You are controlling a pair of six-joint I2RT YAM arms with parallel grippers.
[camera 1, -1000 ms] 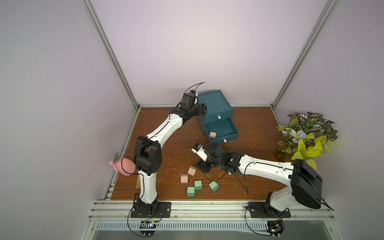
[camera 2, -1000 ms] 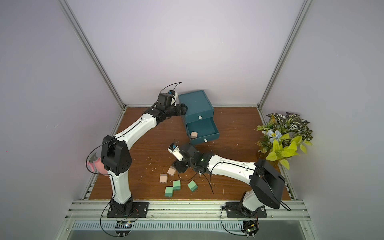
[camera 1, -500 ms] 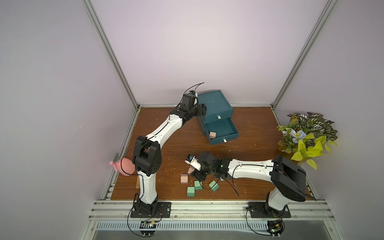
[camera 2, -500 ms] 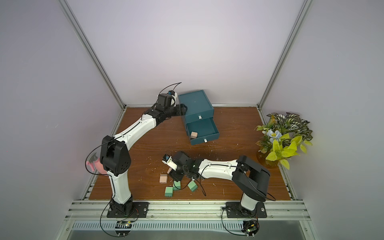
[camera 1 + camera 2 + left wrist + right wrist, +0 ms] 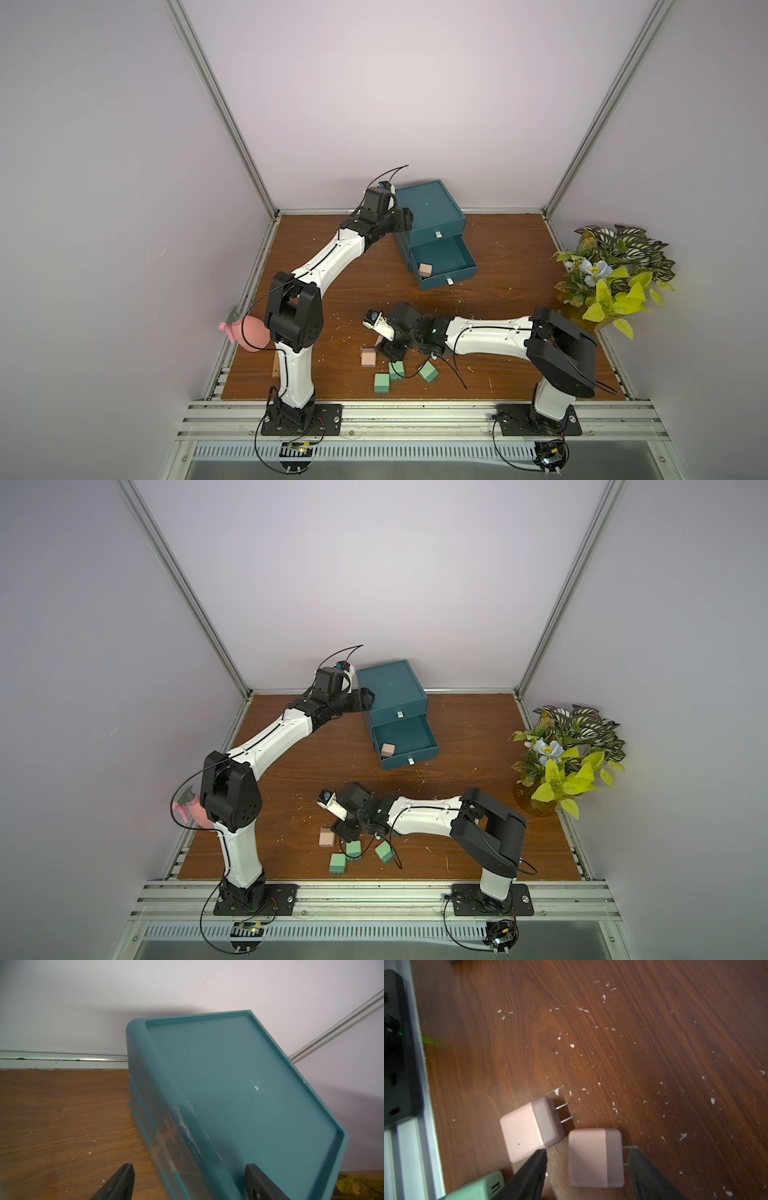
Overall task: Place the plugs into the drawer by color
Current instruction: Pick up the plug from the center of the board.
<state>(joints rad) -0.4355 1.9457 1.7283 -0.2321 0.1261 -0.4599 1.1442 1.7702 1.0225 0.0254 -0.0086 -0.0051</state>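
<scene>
My right gripper stands open low over the wooden table, its jaws on either side of a peach plug that lies on its side; one finger is at the prongs. A second peach plug lies beside it. Three mint green plugs lie just in front. The teal cabinet has its middle drawer pulled out, with one peach plug inside. My left gripper is open astride the cabinet's upper left edge.
A potted plant stands at the table's right edge. A pink object hangs off the left edge behind the left arm's base. A black cable from the right arm trails over the green plugs. White specks litter the wood.
My right gripper has moved from the table's middle toward the front left and come down over the peach plugs. The left arm has stayed at the cabinet.
</scene>
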